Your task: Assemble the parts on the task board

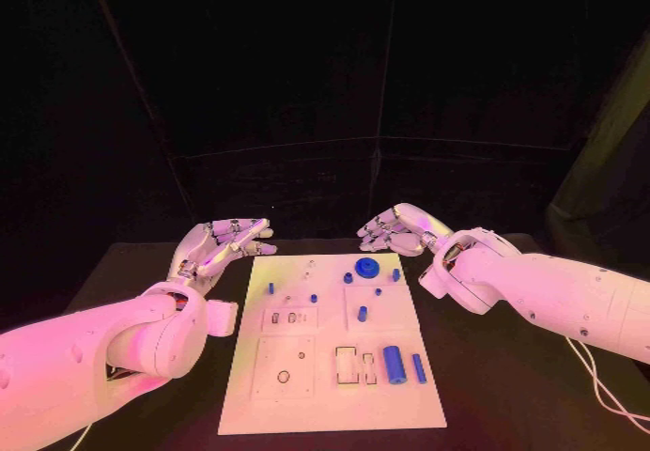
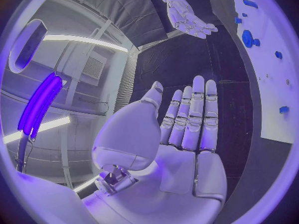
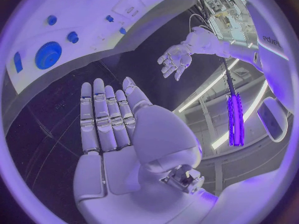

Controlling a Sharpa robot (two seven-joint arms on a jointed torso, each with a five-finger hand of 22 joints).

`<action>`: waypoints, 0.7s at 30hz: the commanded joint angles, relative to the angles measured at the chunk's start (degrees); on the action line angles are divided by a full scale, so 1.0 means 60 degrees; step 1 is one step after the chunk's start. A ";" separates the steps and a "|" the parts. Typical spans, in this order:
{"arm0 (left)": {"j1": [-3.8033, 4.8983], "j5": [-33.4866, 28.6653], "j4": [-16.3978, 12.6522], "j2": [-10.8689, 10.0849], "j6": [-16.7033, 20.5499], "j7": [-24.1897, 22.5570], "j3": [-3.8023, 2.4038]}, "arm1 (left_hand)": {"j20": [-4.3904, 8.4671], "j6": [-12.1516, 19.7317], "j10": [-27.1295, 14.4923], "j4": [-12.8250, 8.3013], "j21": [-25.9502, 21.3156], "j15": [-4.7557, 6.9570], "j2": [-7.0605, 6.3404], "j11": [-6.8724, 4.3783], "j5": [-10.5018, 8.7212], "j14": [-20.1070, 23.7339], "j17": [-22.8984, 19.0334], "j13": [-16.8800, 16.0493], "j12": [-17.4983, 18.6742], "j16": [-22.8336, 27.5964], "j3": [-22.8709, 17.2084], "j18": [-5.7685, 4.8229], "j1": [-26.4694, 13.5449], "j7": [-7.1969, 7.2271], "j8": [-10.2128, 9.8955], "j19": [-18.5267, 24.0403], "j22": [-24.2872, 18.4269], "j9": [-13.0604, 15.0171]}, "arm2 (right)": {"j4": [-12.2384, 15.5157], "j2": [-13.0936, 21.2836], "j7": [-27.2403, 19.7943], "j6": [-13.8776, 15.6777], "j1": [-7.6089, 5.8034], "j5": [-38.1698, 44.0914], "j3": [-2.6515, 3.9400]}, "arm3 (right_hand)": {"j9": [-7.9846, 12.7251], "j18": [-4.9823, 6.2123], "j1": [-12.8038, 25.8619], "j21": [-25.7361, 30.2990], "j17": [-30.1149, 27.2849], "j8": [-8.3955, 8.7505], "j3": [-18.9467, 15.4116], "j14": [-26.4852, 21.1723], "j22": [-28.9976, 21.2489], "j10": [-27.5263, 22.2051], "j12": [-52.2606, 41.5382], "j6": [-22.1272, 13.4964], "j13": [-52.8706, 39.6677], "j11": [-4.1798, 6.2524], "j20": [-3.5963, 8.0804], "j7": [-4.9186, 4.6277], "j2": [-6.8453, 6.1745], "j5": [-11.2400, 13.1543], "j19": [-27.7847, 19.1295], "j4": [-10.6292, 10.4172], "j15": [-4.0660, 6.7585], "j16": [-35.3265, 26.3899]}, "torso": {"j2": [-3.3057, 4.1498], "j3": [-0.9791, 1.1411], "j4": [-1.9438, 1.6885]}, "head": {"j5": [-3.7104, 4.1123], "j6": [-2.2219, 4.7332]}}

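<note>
Head view: both hands point(image 1: 227, 241) point(image 1: 395, 230) spread empty beyond task board point(image 1: 271, 399)

No readable text, labels, brand names, numbers or signs appear anywhere. In the right wrist view, faint dark lettering sits on a white torso casing point(image 3: 272, 39), but it is too small and bent to make out.

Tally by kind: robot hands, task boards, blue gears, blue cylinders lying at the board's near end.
Robot hands: 2, left robot hand, right robot hand
Task board: 1
Blue gear: 1
Blue cylinders: 2
Total: 6
</note>
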State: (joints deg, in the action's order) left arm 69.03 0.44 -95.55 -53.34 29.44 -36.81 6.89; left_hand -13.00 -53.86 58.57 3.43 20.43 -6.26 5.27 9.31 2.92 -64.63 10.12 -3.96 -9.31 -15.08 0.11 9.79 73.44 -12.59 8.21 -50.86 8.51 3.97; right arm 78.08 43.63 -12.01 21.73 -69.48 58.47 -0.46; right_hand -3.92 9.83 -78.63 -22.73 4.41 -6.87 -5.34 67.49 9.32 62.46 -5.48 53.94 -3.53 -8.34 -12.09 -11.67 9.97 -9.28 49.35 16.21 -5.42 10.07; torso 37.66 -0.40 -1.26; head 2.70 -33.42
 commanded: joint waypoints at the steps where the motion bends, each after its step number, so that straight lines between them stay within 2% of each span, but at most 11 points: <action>1: 0.0015 0.0322 -0.0226 -0.0037 -0.0569 0.0167 -0.0008 | 0.0027 -0.0075 0.0045 -0.0068 -0.0013 0.0004 -0.0005 0.0000 0.0043 -0.0101 0.0018 0.0010 0.0046 0.0067 0.0005 0.0136 0.0073 0.0004 -0.0065 -0.0075 -0.0014 -0.0015 | -0.0137 -0.0138 0.1400 -0.0874 -0.0129 0.2855 0.0012 | -0.0002 0.0121 -0.0251 -0.1482 0.0284 0.0131 0.0014 0.1691 0.0704 0.1113 0.0133 0.0739 -0.0052 0.0362 0.0627 0.0273 -0.0150 0.0153 0.1500 0.0059 0.0555 0.0330 | 0.0330 -0.0064 -0.0172 | 0.0141 0.0012; 2: 0.0015 0.0294 -0.0272 -0.0032 -0.0624 0.0189 -0.0008 | 0.0029 -0.0077 0.0052 -0.0071 -0.0015 0.0006 -0.0009 0.0002 0.0043 -0.0117 0.0028 0.0011 0.0055 0.0067 0.0000 0.0136 0.0066 -0.0002 -0.0072 -0.0085 -0.0018 -0.0017 | -0.0187 -0.0193 0.1558 -0.0989 -0.0165 0.3218 0.0015 | -0.0004 0.0112 -0.0215 -0.1789 0.0380 0.0132 -0.0013 0.2002 0.0873 0.1294 0.0139 0.0865 -0.0052 0.0452 0.0738 0.0350 -0.0178 0.0150 0.1679 0.0067 0.0655 0.0438 | 0.0390 -0.0082 -0.0221 | 0.0182 0.0035; 4: 0.0014 0.0175 -0.0326 -0.0003 -0.0707 0.0238 -0.0008 | 0.0033 -0.0089 0.0072 -0.0069 -0.0017 0.0009 -0.0009 0.0003 0.0042 -0.0145 0.0046 0.0010 0.0064 0.0066 -0.0010 0.0135 0.0049 -0.0010 -0.0082 -0.0104 -0.0025 -0.0019 | -0.0283 -0.0306 0.1799 -0.1159 -0.0217 0.3797 0.0019 | 0.0014 0.0095 -0.0154 -0.2102 0.0496 0.0202 -0.0057 0.2281 0.1059 0.1354 0.0241 0.0922 -0.0033 0.0499 0.0831 0.0362 -0.0222 0.0159 0.1741 0.0068 0.0716 0.0513 | 0.0465 -0.0100 -0.0278 | 0.0207 0.0054; 7: 0.0012 0.0041 -0.0345 0.0055 -0.0738 0.0267 -0.0007 | 0.0036 -0.0116 0.0105 -0.0071 -0.0022 0.0011 -0.0012 0.0002 0.0041 -0.0166 0.0065 0.0007 0.0068 0.0068 -0.0020 0.0134 0.0032 -0.0015 -0.0084 -0.0121 -0.0034 -0.0018 | -0.0380 -0.0453 0.2035 -0.1329 -0.0262 0.4463 0.0024 | 0.0025 0.0093 -0.0136 -0.2559 0.0703 0.0315 -0.0093 0.2719 0.1325 0.1225 0.0316 0.0945 -0.0020 0.0508 0.0925 0.0380 -0.0294 0.0073 0.1878 0.0068 0.0796 0.0726 | 0.0587 -0.0124 -0.0333 | 0.0217 0.0039; 10: 0.0010 -0.0020 -0.0315 0.0118 -0.0708 0.0249 -0.0006 | 0.0042 -0.0157 0.0157 -0.0077 -0.0028 0.0018 -0.0025 -0.0006 0.0043 -0.0193 0.0092 0.0002 0.0070 0.0073 -0.0035 0.0134 0.0012 -0.0009 -0.0084 -0.0147 -0.0046 -0.0017 | -0.0417 -0.0553 0.2268 -0.1541 -0.0287 0.5006 0.0027 | 0.0032 0.0103 -0.0027 -0.2977 0.0951 0.0449 -0.0163 0.3127 0.1566 0.0999 0.0320 0.0885 -0.0023 0.0533 0.0985 0.0418 -0.0372 0.0034 0.2025 0.0057 0.0859 0.1046 | 0.0699 -0.0144 -0.0383 | 0.0292 0.0031; 13: 0.0007 -0.0056 -0.0286 0.0162 -0.0687 0.0238 -0.0006 | 0.0047 -0.0182 0.0188 -0.0088 -0.0032 0.0024 -0.0032 -0.0013 0.0044 -0.0209 0.0110 0.0000 0.0073 0.0076 -0.0051 0.0134 0.0007 0.0000 -0.0085 -0.0164 -0.0055 -0.0016 | -0.0450 -0.0652 0.2530 -0.1771 -0.0316 0.5569 0.0029 | 0.0035 0.0102 0.0117 -0.3363 0.1280 0.0544 -0.0257 0.3205 0.1794 0.0639 0.0310 0.0714 -0.0029 0.0530 0.1016 0.0456 -0.0455 0.0081 0.2116 0.0033 0.0879 0.1559 | 0.0777 -0.0156 -0.0406 | 0.0321 0.0059; 14: 0.0007 -0.0059 -0.0287 0.0162 -0.0684 0.0239 -0.0006 | 0.0047 -0.0182 0.0188 -0.0088 -0.0032 0.0024 -0.0032 -0.0013 0.0044 -0.0209 0.0110 0.0000 0.0073 0.0076 -0.0051 0.0134 0.0007 0.0000 -0.0085 -0.0164 -0.0055 -0.0016 | -0.0453 -0.0662 0.2556 -0.1793 -0.0322 0.5629 0.0029 | 0.0025 0.0108 0.0149 -0.3680 0.1623 0.0527 -0.0301 0.3152 0.1983 0.0501 0.0227 0.0637 -0.0067 0.0548 0.1042 0.0468 -0.0506 0.0115 0.2177 0.0055 0.0885 0.2174 | 0.0817 -0.0159 -0.0410 | 0.0322 0.0072; 16: 0.0007 -0.0069 -0.0303 0.0163 -0.0675 0.0241 -0.0006 | 0.0047 -0.0184 0.0191 -0.0089 -0.0033 0.0025 -0.0033 -0.0014 0.0044 -0.0211 0.0112 0.0000 0.0074 0.0076 -0.0053 0.0134 0.0006 0.0000 -0.0085 -0.0166 -0.0056 -0.0016 | -0.0458 -0.0707 0.2645 -0.1866 -0.0353 0.5891 0.0030 | 0.0022 0.0097 0.0175 -0.3848 0.1806 0.0526 -0.0306 0.3162 0.2090 0.0398 0.0237 0.0616 -0.0065 0.0521 0.1037 0.0478 -0.0476 0.0115 0.2162 0.0031 0.0906 0.2485 | 0.0860 -0.0156 -0.0413 | 0.0327 0.0087; 18: 0.0006 -0.0075 -0.0310 0.0171 -0.0673 0.0242 -0.0006 | 0.0048 -0.0186 0.0194 -0.0091 -0.0034 0.0025 -0.0037 -0.0015 0.0043 -0.0213 0.0115 0.0000 0.0075 0.0077 -0.0054 0.0134 0.0004 -0.0001 -0.0086 -0.0168 -0.0057 -0.0017 | -0.0465 -0.0745 0.2693 -0.1930 -0.0374 0.6061 0.0030 | 0.0018 0.0105 0.0202 -0.4298 0.2253 0.0520 -0.0295 0.3123 0.2369 0.0346 0.0229 0.0611 -0.0061 0.0542 0.1051 0.0472 -0.0391 0.0087 0.2198 0.0011 0.0905 0.3292 | 0.0909 -0.0158 -0.0424 | 0.0343 0.0097; 21: 0.0006 -0.0081 -0.0320 0.0175 -0.0682 0.0251 -0.0006 | 0.0049 -0.0186 0.0195 -0.0093 -0.0034 0.0026 -0.0041 -0.0014 0.0043 -0.0214 0.0117 0.0000 0.0077 0.0078 -0.0054 0.0134 0.0003 -0.0003 -0.0087 -0.0170 -0.0058 -0.0017 | -0.0490 -0.0799 0.2753 -0.2054 -0.0403 0.6212 0.0031 | 0.0023 -0.0034 0.0241 -0.5371 0.2813 0.0532 -0.0330 0.3083 0.3561 0.0168 0.0247 0.0572 -0.0043 0.0497 0.1025 0.0460 -0.0414 0.0092 0.2466 0.0019 0.0906 0.4294 | 0.0956 -0.0164 -0.0421 | 0.0346 0.0088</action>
State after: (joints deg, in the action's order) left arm 68.98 0.28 -97.31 -52.35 26.28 -35.24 6.91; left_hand -12.80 -54.67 59.49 3.23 20.43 -6.16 5.28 9.21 2.91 -65.54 10.73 -3.96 -9.07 -14.85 -0.10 9.78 73.44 -12.57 7.98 -51.46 8.26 3.91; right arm 75.16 38.94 2.35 11.88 -71.66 91.28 -0.34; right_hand -3.74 9.81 -77.56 -53.18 20.46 -3.76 -6.97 83.85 28.65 63.85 -3.91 57.90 -3.86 -5.40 -5.87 -8.85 7.47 -8.85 63.60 16.47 -0.30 34.35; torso 42.84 -1.32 -3.70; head 4.75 -32.88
